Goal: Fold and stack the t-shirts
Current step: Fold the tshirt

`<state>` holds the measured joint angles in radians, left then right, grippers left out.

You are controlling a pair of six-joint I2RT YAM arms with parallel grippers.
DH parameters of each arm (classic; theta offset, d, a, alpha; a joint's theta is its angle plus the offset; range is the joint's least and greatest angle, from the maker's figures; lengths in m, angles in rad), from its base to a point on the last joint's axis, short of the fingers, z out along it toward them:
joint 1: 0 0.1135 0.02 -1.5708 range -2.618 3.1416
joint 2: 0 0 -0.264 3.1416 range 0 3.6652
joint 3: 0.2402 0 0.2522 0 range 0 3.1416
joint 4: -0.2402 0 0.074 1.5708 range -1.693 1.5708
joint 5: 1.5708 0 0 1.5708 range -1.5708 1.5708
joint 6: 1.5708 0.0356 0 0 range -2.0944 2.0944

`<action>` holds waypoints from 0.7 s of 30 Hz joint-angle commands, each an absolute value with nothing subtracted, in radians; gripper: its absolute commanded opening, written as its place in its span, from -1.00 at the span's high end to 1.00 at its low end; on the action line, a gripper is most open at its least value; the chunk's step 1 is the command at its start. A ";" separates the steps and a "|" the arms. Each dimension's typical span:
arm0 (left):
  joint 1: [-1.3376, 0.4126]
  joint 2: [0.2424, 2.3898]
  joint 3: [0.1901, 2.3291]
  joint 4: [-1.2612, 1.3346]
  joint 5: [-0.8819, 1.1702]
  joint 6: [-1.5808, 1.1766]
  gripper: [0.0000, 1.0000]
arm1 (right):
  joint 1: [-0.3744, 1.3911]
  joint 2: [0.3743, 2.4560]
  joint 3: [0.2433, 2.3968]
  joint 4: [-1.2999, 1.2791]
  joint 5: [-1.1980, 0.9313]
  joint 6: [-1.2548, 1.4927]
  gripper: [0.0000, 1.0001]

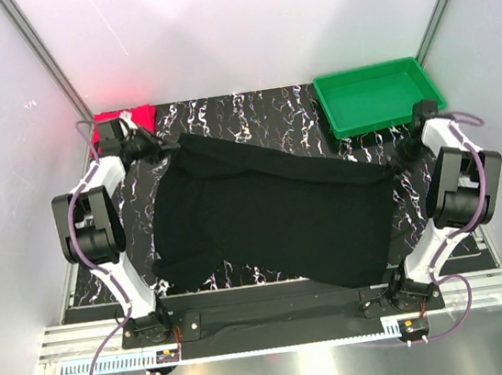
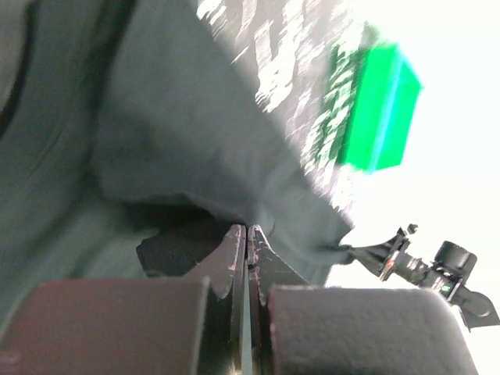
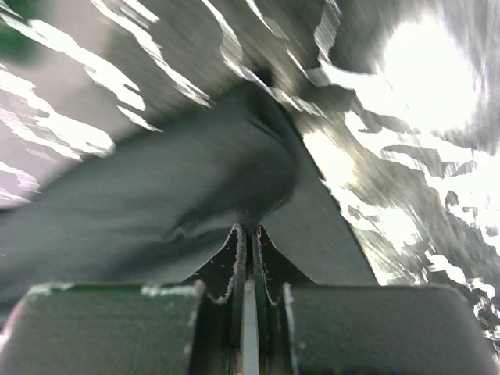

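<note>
The black t-shirt [image 1: 273, 217] hangs spread between both arms over the dark marbled table. My left gripper [image 1: 170, 149] is shut on its far left corner; in the left wrist view the gripper [image 2: 248, 231] pinches the black cloth [image 2: 172, 133]. My right gripper [image 1: 396, 161] is shut on the shirt's right corner; in the right wrist view the gripper [image 3: 250, 228] pinches the black cloth [image 3: 180, 187]. The pinkish-red t-shirt [image 1: 131, 118] lies folded at the far left corner, behind my left arm.
A green plastic tray [image 1: 376, 97] stands at the far right and also shows blurred in the left wrist view [image 2: 379, 109]. White walls close in the table on three sides. The metal rail with the arm bases [image 1: 277, 313] runs along the near edge.
</note>
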<state>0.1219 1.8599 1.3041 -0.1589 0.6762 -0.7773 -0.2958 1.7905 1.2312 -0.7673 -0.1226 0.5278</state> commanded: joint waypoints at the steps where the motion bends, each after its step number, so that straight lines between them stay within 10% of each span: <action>1: 0.118 1.914 1.412 0.116 0.724 -0.921 1.00 | -0.301 1.816 1.371 -0.736 -0.114 0.511 0.96; 21: 0.022 2.290 1.769 0.575 0.673 -1.186 1.00 | -0.351 2.072 1.706 -0.730 -0.101 0.529 0.97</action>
